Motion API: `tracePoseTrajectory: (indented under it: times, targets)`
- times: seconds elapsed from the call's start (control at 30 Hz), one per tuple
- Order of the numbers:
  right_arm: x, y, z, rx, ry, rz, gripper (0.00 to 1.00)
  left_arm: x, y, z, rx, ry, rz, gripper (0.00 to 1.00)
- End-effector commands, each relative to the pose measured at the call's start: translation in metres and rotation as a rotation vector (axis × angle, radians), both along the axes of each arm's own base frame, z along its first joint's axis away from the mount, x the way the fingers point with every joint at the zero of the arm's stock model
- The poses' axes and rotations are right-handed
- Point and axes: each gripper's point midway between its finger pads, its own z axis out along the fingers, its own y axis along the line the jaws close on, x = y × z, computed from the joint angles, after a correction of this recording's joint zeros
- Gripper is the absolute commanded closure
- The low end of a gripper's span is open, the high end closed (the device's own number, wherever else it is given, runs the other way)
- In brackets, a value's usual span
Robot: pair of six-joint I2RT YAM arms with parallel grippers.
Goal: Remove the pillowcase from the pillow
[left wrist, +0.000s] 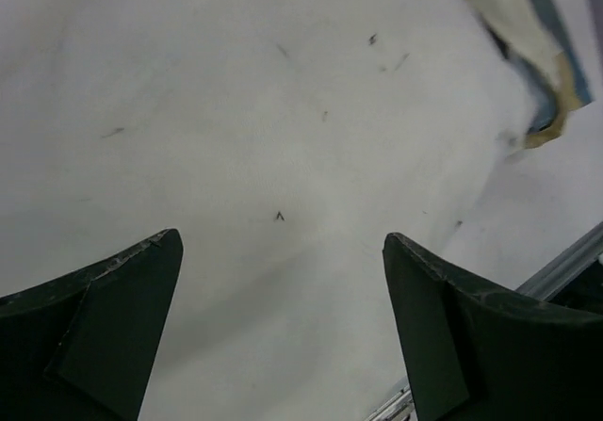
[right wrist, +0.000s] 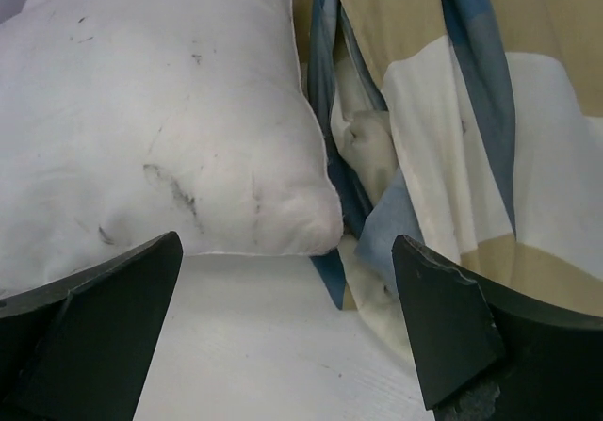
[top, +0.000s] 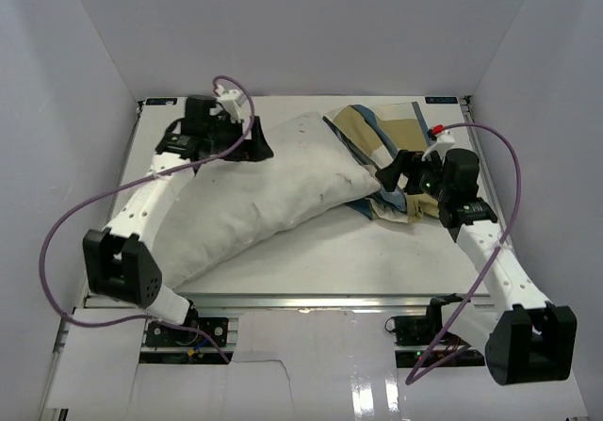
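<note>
The plain white pillow (top: 273, 200) lies bare across the table, curved from front left to back right. The blue, tan and cream pillowcase (top: 377, 143) lies crumpled against its far right corner. My left gripper (top: 252, 143) is open just above the pillow's back left part; the left wrist view shows white pillow (left wrist: 283, 157) between the jaws (left wrist: 283, 280). My right gripper (top: 391, 178) is open at the pillowcase's near edge. The right wrist view shows the pillow corner (right wrist: 188, 138) at left, the pillowcase (right wrist: 452, 129) at right, and bare table between the jaws (right wrist: 287, 294).
The white table (top: 339, 261) has a metal rail along its front edge (top: 311, 300). White walls enclose the left, back and right sides. Purple cables loop from both arms. A small red piece (top: 437, 129) sits on the right wrist.
</note>
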Motion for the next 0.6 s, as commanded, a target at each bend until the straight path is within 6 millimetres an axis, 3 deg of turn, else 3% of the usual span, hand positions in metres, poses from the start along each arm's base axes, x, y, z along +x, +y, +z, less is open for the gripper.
tracePoseTrajectory:
  times: [0.0,0.03,0.07,0.13,0.17,0.23,0.27,0.3,0.33,0.37,0.4,0.43,0.47,0.57]
  targets:
    - [0.023,0.007,0.018,-0.063,-0.035,0.075,0.02,0.003,-0.022,-0.059,0.242,0.081,0.002,0.02]
    - [0.029,0.009,0.017,-0.065,-0.024,0.086,0.02,0.01,-0.03,-0.057,0.277,0.064,-0.011,0.02]
    - [0.036,0.01,0.006,-0.072,0.017,0.094,0.02,0.015,-0.034,-0.08,0.326,0.111,-0.015,0.02]
    - [0.047,0.012,0.007,-0.084,0.014,0.106,0.02,0.021,-0.037,-0.092,0.394,0.119,-0.003,0.02]
    - [0.054,0.012,-0.007,-0.091,0.051,0.108,0.02,0.023,-0.039,-0.109,0.415,0.15,-0.011,0.02]
    - [0.068,0.013,-0.008,-0.098,0.053,0.104,0.02,0.025,-0.037,-0.126,0.446,0.188,-0.012,0.04]
    - [0.076,0.014,-0.027,-0.097,0.093,0.103,0.02,0.028,-0.037,-0.131,0.457,0.2,-0.008,0.08]
    - [0.091,0.014,-0.025,-0.074,0.064,0.073,0.02,0.027,-0.036,-0.146,0.478,0.242,-0.004,0.31]
    - [0.1,0.015,-0.032,-0.066,0.07,0.061,0.03,0.027,-0.037,-0.15,0.475,0.256,0.006,0.49]
    - [0.109,0.015,-0.06,-0.066,0.133,0.057,0.03,0.027,-0.038,-0.151,0.458,0.27,0.022,0.64]
    - [0.115,0.018,-0.067,-0.06,0.145,0.062,0.05,0.027,-0.041,-0.146,0.439,0.261,0.026,0.86]
    - [0.125,0.019,-0.068,-0.055,0.144,0.063,0.06,0.029,-0.04,-0.14,0.432,0.245,0.036,0.97]
    - [0.13,0.02,-0.088,-0.057,0.187,0.064,0.06,0.03,-0.039,-0.133,0.422,0.233,0.058,1.0]
    - [0.145,0.019,-0.108,-0.068,0.227,0.044,0.1,0.036,-0.033,-0.082,0.323,0.144,0.105,1.0]
